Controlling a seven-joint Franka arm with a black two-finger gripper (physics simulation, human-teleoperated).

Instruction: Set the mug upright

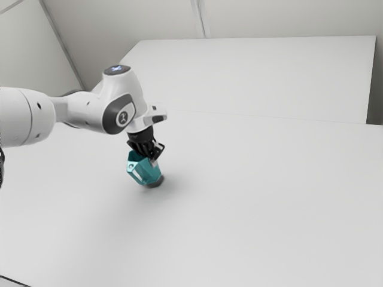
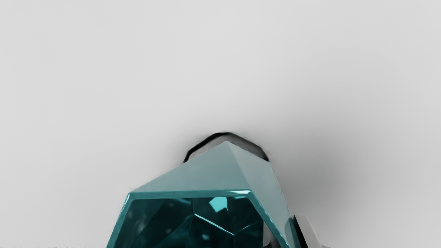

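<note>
With the claw (image 1: 151,159), is gripping one wall of the teal mug (image 1: 144,170), having one finger inside the mug and the other finger (image 2: 307,230) outside, probably for steering its lean. Is holding the mug tilted, with mouth upward and sideways, over the white table (image 1: 251,197), with a dark patch (image 1: 155,182) beneath the mug's foot; whether touching, cannot tell. Is seeming to need this grip for not tipping over, so is calling for slow turning to upright before any releasing
</note>
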